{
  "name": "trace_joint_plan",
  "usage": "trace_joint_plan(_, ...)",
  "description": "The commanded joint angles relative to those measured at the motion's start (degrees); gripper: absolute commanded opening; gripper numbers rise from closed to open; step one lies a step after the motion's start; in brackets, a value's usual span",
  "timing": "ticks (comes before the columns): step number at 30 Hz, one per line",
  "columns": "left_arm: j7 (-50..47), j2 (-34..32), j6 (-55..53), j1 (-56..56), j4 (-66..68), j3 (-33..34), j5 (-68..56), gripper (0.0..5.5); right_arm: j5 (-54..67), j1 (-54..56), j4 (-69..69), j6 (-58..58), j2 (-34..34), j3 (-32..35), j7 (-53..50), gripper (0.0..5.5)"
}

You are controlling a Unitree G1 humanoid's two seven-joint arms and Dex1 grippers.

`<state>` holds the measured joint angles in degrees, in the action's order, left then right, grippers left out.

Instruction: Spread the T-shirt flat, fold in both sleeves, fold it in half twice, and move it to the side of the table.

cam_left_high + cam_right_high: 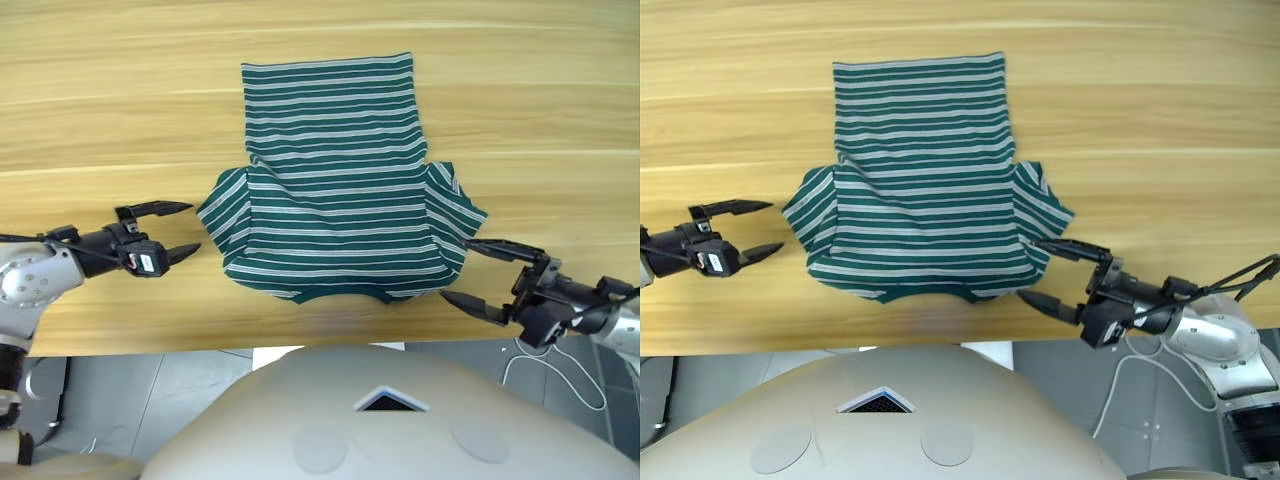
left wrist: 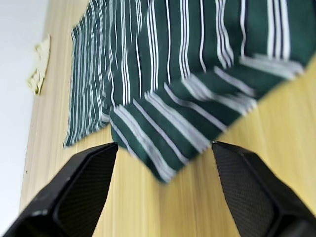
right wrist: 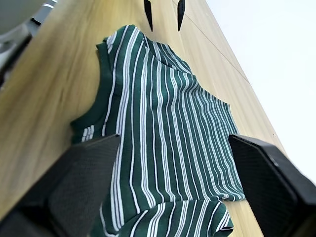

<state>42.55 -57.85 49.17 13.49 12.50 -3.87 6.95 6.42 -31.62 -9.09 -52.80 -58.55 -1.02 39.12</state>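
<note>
Both hands are held open with the fingers spread wide, and nothing is gripped by either. The left hand [image 1: 193,228] is set just beside the left sleeve of the T-shirt [image 1: 335,190], low over the counter [image 1: 110,110]. The right hand [image 1: 456,269] is set just beside the right sleeve, close to the collar end and perhaps touching the cloth.

The T-shirt is laid out on the counter with the collar at the robot's side and the hem at the far side. The body is spread fairly flat, though some creases are seen where the sleeves join it. Both sleeves are turned outward and are not yet folded in. This placing is judged to suit the sleeve fold: each sleeve is brought within reach of the hand on its own side, and the spread fingers are lined up with the cloth edge, ready to be closed on it.

No container is seen; the T-shirt is borne by the counter alone.
</note>
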Motion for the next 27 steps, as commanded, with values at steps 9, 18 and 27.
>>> trace_joint_plan(9,-3.4,6.4,-1.1,-12.4,7.0,-4.2,7.8,3.56,-4.1,3.3,1.8,2.5,3.8,-2.1,1.5,4.06)
trace_joint_plan(18,-9.2,6.9,-2.6,-16.8,20.3,-10.7,20.5,3.56,-4.7,3.7,2.2,2.3,4.1,-2.3,1.7,4.06)
trace_joint_plan(27,-3.7,0.0,4.7,-7.2,12.3,-10.1,3.4,3.56,-5.1,4.2,2.6,2.6,4.7,-2.7,1.6,4.06)
